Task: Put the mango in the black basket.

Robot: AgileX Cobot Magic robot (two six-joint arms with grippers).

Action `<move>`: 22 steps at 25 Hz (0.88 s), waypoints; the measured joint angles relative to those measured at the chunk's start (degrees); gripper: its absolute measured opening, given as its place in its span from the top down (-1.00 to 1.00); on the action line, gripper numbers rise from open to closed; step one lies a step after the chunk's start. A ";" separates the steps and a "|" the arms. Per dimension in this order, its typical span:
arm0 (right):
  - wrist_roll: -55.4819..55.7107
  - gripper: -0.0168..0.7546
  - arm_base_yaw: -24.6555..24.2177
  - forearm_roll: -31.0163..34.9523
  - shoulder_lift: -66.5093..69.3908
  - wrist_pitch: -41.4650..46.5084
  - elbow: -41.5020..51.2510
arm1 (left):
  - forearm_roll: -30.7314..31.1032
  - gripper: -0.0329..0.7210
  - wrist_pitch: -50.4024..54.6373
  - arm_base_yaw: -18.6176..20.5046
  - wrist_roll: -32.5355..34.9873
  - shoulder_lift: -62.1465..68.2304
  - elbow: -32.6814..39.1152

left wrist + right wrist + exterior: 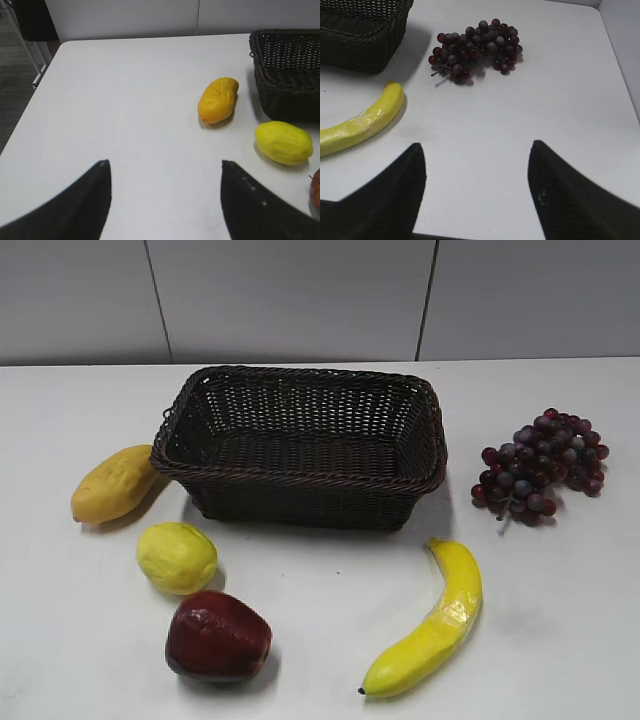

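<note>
The orange-yellow mango [112,483] lies on the white table, close to the left end of the black basket [300,482]. The basket is empty. In the left wrist view the mango [218,99] lies ahead and to the right of my left gripper [165,165], which is open and empty over bare table, with the basket [287,75] at the far right. My right gripper [476,146] is open and empty over bare table, with the basket corner [362,30] at the top left. Neither gripper shows in the exterior view.
A pale-yellow lemon [177,557] and a dark red apple [216,636] lie in front of the mango. A banana [432,623] lies front right and a bunch of dark grapes [541,467] lies right of the basket. The table's left edge [30,107] drops to the floor.
</note>
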 joint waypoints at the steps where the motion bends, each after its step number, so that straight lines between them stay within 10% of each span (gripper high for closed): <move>1: 0.00 -0.33 0.00 0.00 0.00 0.00 0.00 | -0.08 -0.46 0.00 0.00 0.00 0.00 0.00; 12: 0.00 -0.33 0.00 0.00 0.00 0.00 0.00 | -2.14 -0.54 -0.17 0.00 1.34 11.58 -0.11; 22: 0.00 -0.33 0.00 0.00 0.00 0.00 0.00 | -7.25 -0.63 -3.40 0.00 15.59 37.68 -6.37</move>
